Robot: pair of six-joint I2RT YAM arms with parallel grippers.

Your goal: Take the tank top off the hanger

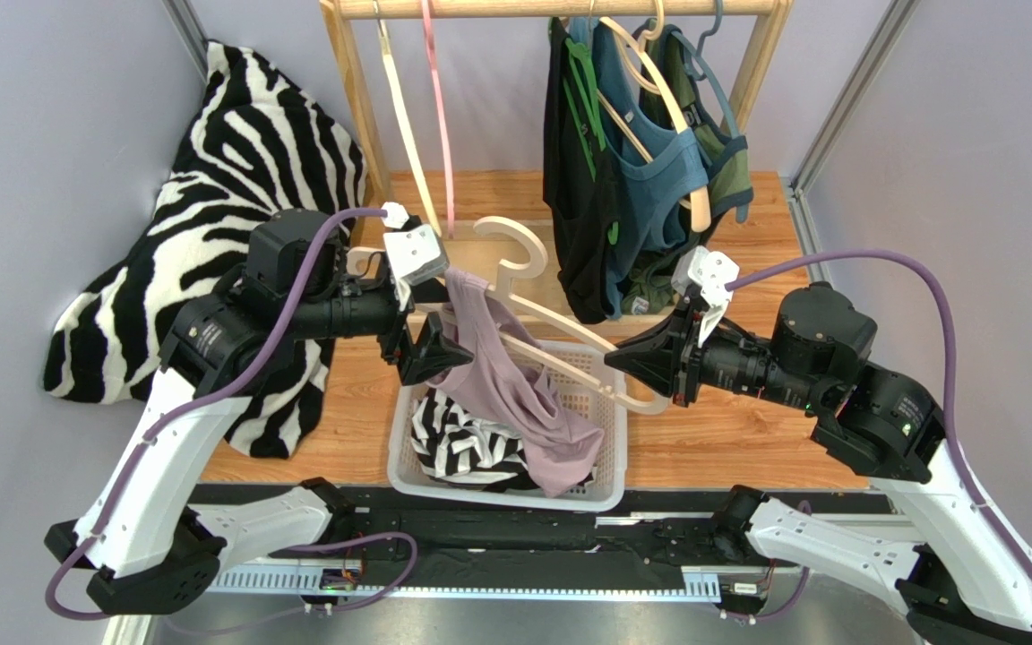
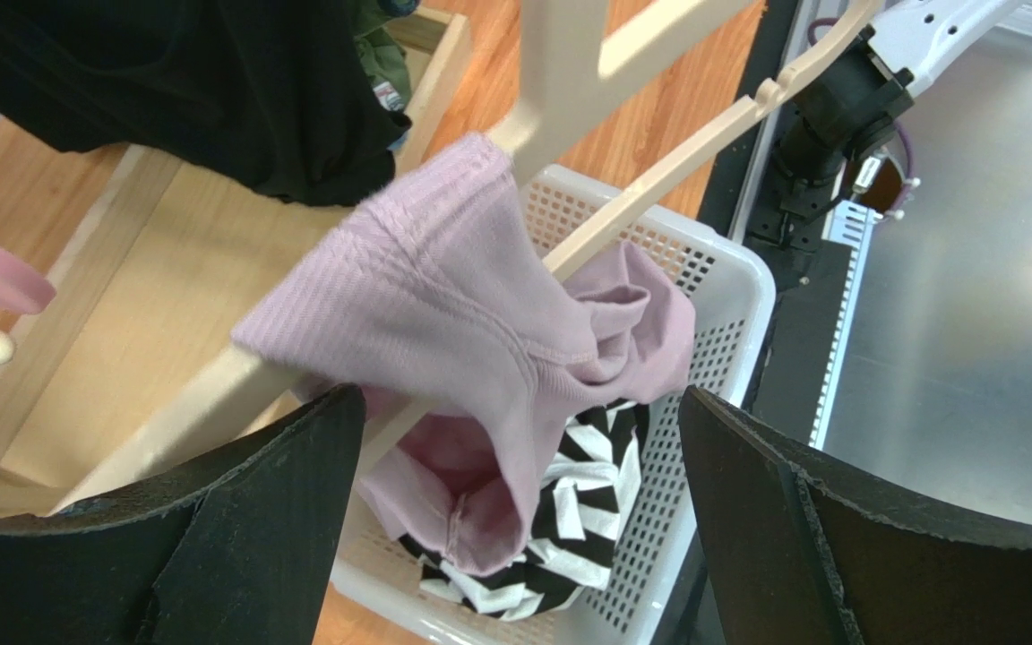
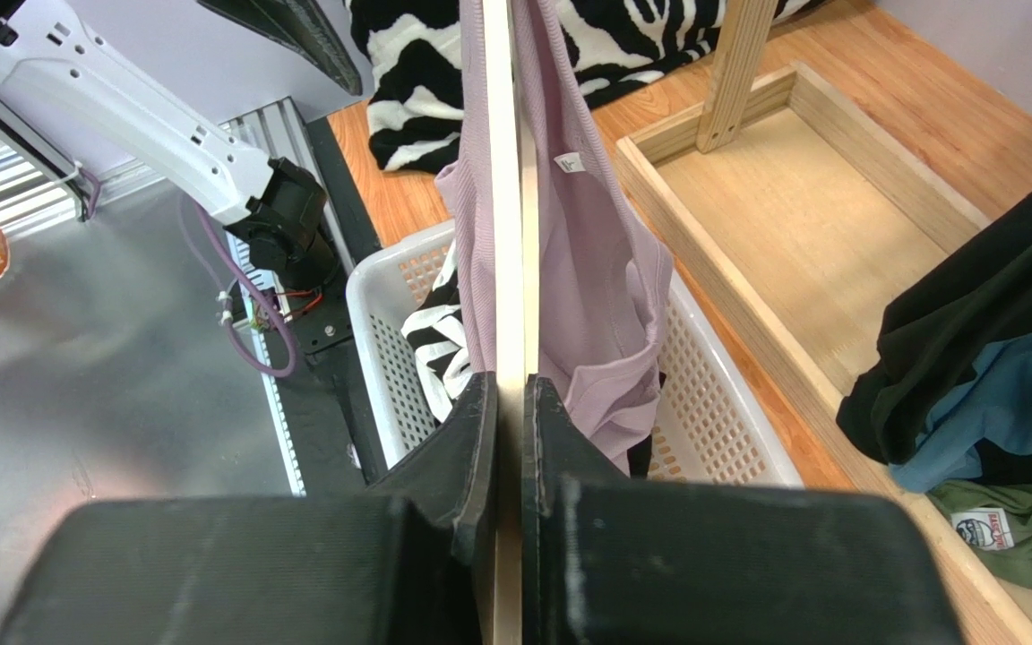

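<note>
A pale mauve tank top [image 1: 508,383] hangs by one shoulder from a light wooden hanger [image 1: 535,289] held over a white basket [image 1: 612,457]. Its lower part droops into the basket. My right gripper [image 1: 622,360] is shut on the hanger's right arm; the wrist view shows the wooden bar [image 3: 508,202] pinched between the fingers. My left gripper [image 1: 430,352] is open, beside the hanger's left end, with the tank top [image 2: 468,309] in front of its spread fingers and not gripped.
The basket [image 2: 737,289] holds a zebra-striped garment [image 1: 461,450]. A wooden clothes rack [image 1: 575,11] at the back carries black, blue and green garments [image 1: 629,175] and bare hangers. A large zebra-striped cloth [image 1: 232,202] lies at left. Purple walls close the sides.
</note>
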